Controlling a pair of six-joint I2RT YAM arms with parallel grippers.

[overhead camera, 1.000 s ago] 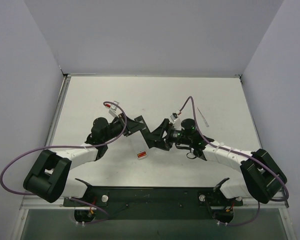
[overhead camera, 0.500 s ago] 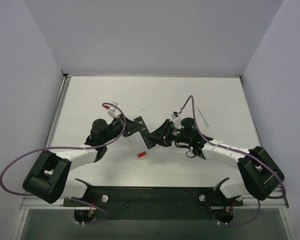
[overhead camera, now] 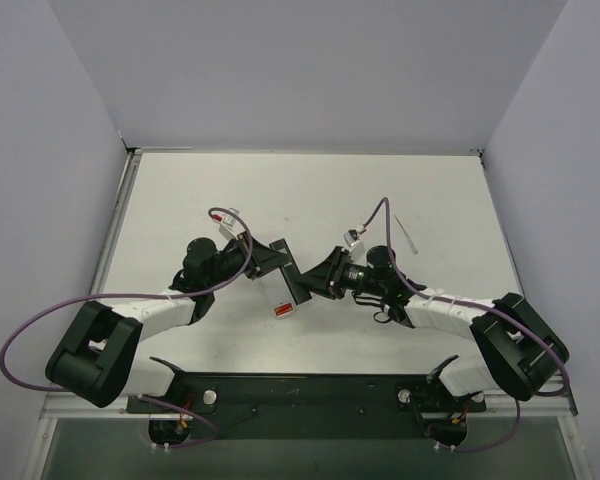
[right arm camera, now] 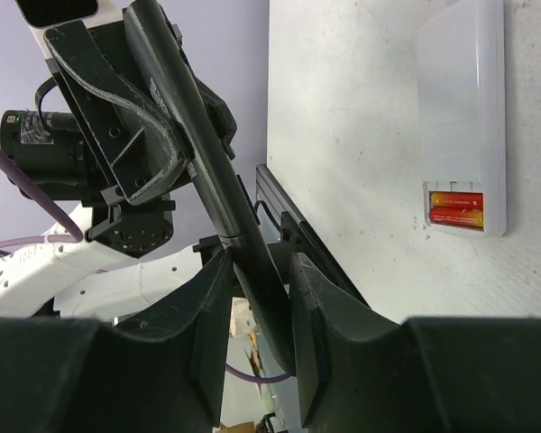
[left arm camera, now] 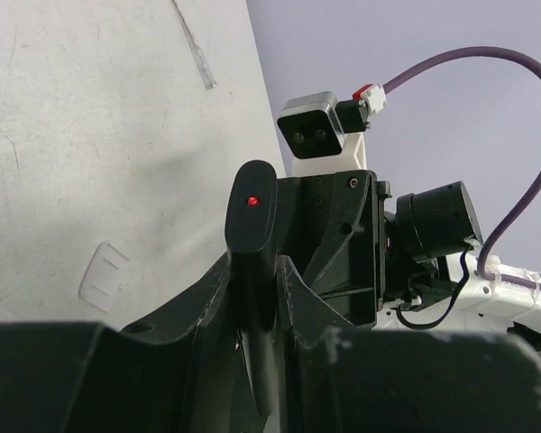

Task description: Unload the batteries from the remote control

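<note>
The black remote control (overhead camera: 292, 274) is held off the table between both grippers. My left gripper (overhead camera: 271, 256) is shut on one end; in the left wrist view the bar (left arm camera: 251, 216) stands between the fingers, a red dot near its tip. My right gripper (overhead camera: 316, 282) is closing on the other end, and the bar (right arm camera: 189, 117) runs up between its fingers (right arm camera: 311, 298). Two reddish-orange batteries (right arm camera: 457, 207) lie side by side in the end recess of a whitish flat strip (right arm camera: 464, 99) on the table, below the bar (overhead camera: 283, 311).
A thin silver stick (overhead camera: 407, 236) lies on the table at the back right and shows in the left wrist view (left arm camera: 196, 45). A small clear flat piece (left arm camera: 102, 271) lies on the table. The whitish strip (overhead camera: 276, 292) lies under the grippers.
My right gripper has closed most of the way around the remote. The left gripper keeps its hold. The white strip has not moved.
</note>
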